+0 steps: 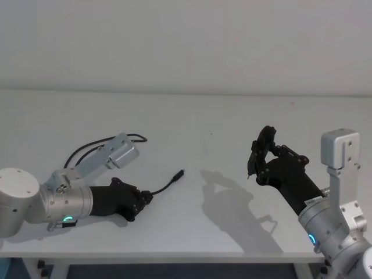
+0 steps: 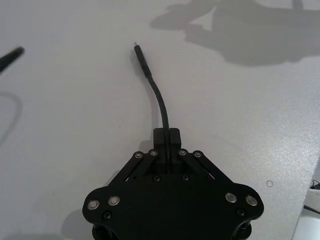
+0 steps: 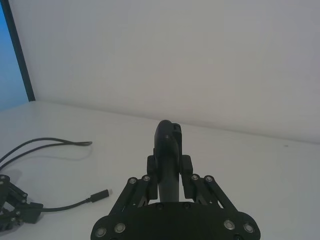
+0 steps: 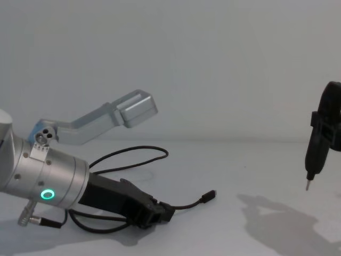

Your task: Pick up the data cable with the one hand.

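left gripper (image 1: 146, 198) low at 8 o'clock, clenched on cable (image 1: 165, 185), plug end sticking out toward 2 o'clock. right gripper (image 1: 260, 156) raised at 3 o'clock, grasping stylus (image 4: 313, 160).

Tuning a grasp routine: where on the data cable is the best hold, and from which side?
The thin cord just behind its plug, approached low from the robot's left, along the cord. That stretch of the data cable runs alone over the table, clear of the loops; the left gripper is shut there. The right gripper hangs raised, holding a black tool.
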